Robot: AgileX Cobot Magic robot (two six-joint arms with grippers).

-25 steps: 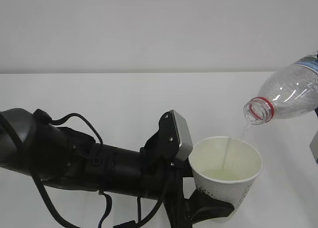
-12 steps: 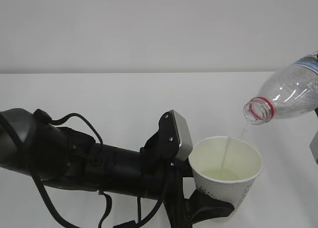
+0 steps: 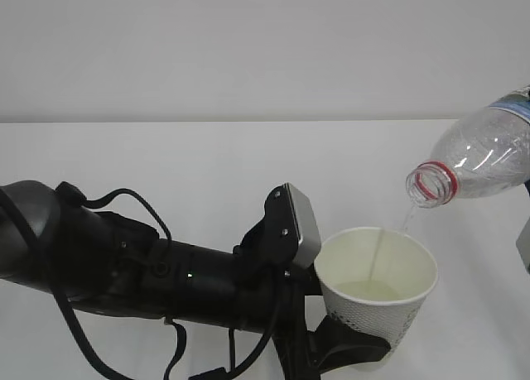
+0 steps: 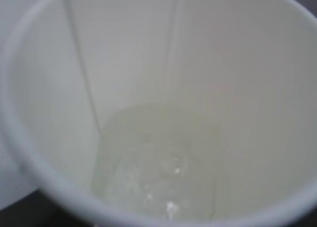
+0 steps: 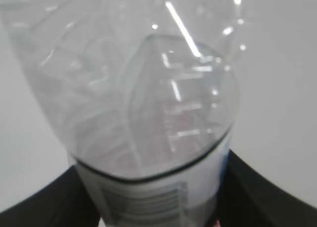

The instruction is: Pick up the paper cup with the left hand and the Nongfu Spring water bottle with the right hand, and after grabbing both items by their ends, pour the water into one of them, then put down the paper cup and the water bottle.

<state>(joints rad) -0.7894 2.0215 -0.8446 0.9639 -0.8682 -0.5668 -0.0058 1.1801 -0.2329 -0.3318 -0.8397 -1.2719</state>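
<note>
1. I have the left arm (image 3: 149,272) lying across the lower left of the exterior view, black and bulky, with cables and a grey block (image 3: 300,224) at its wrist, over the near part of the white table (image 3: 207,156).
2. The Nongfu Spring water bottle (image 3: 480,161) comes in from the right edge, tipped so its open mouth with the red neck ring points down and left, above the cup and not touching it.
3. My right wrist view fills with the bottle's clear ribbed body (image 5: 148,88); the right hand (image 5: 148,207) shows only as dark fingers on either side of the labelled end, so its jaws are clamped on the bottle, fairly wide apart.
4. The paper cup (image 3: 377,293) stands upright near the table's front edge, right of the grey block.
5. The left hand (image 3: 352,351) grips the cup at its dotted lower wall, one black finger curving under it; jaws spread to the cup's width.
6. The water (image 3: 406,218) falls as a thin stream from the bottle's mouth into the cup.
7. My left wrist view looks down inside the cup (image 4: 247,113): a shallow pool (image 4: 153,162) covers the bottom, though the picture is blurred and I think the depth is slight.
</note>
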